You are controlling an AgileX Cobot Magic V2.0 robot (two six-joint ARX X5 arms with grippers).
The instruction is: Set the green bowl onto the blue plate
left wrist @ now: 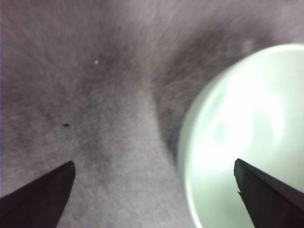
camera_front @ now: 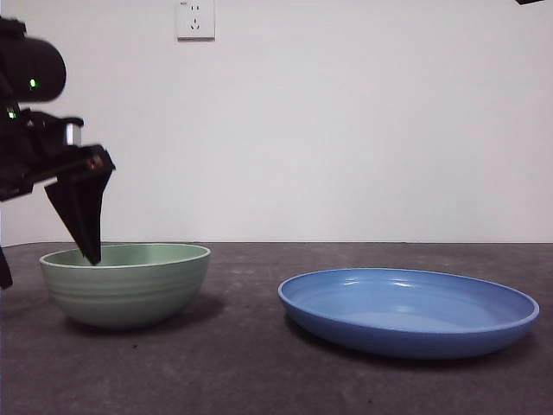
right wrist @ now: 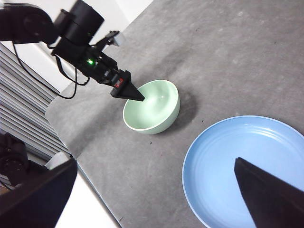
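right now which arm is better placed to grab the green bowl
Left. Its hand is open at the green bowl, straddling the rim, one jaw inside and one outside. The right hand waits high above the blue plate, far from the bowl.

Dark grey table, white wall, one socket

A dark grey, felt-like table (camera_front: 251,363) ran across the front view, its far edge meeting a plain white wall (camera_front: 363,130). High on that wall sat a white electrical socket (camera_front: 195,18), cut off by the top of the picture. The left wrist view showed the table's mottled surface close up, with a small white speck (left wrist: 96,62) and a small dark speck (left wrist: 66,125) lying well apart on it. In the right wrist view the table's edge gave way to a pale floor (right wrist: 90,209), and a panel of grey horizontal slats (right wrist: 21,99) stood beyond the table's corner, beside loose black cables (right wrist: 38,71).
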